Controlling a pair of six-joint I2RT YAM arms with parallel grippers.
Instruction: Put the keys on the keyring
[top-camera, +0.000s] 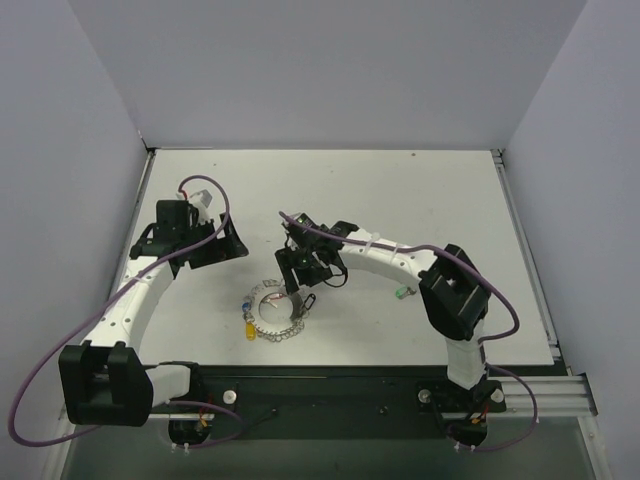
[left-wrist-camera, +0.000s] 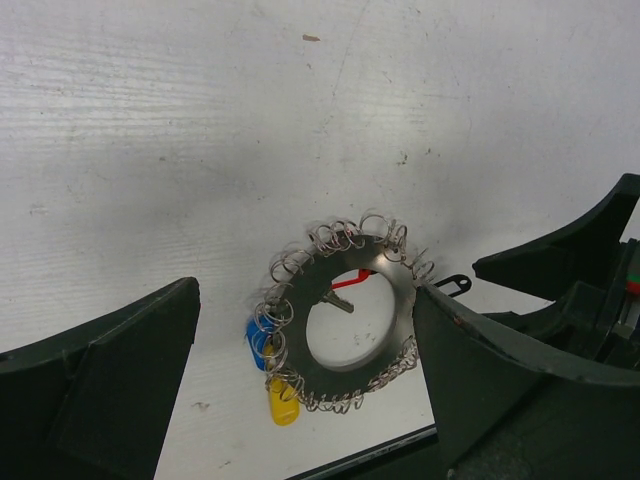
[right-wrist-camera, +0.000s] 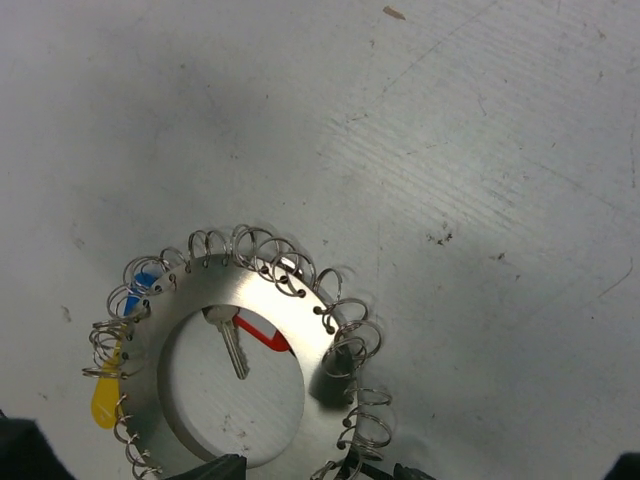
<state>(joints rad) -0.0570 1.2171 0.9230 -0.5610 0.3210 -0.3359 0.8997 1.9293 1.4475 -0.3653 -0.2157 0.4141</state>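
Note:
The keyring (top-camera: 272, 311) lies flat on the white table (top-camera: 400, 200), a silver disc-like ring fringed with wire loops. A blue key (top-camera: 247, 307) and a yellow key (top-camera: 250, 329) hang at its left edge. A red key (right-wrist-camera: 262, 335) lies in the ring's hole, its head partly under the metal. A green key (top-camera: 403, 293) lies alone to the right. My left gripper (top-camera: 222, 243) is open and empty, up and to the left of the ring (left-wrist-camera: 392, 292). My right gripper (top-camera: 308, 268) hovers just behind the ring (right-wrist-camera: 290, 300), jaws apart, holding nothing.
A small black oval clip (top-camera: 308, 300) lies against the ring's right side, also seen in the left wrist view (left-wrist-camera: 452, 284). The table's front edge and black rail (top-camera: 330, 385) run just below the ring. Grey walls enclose the table on three sides.

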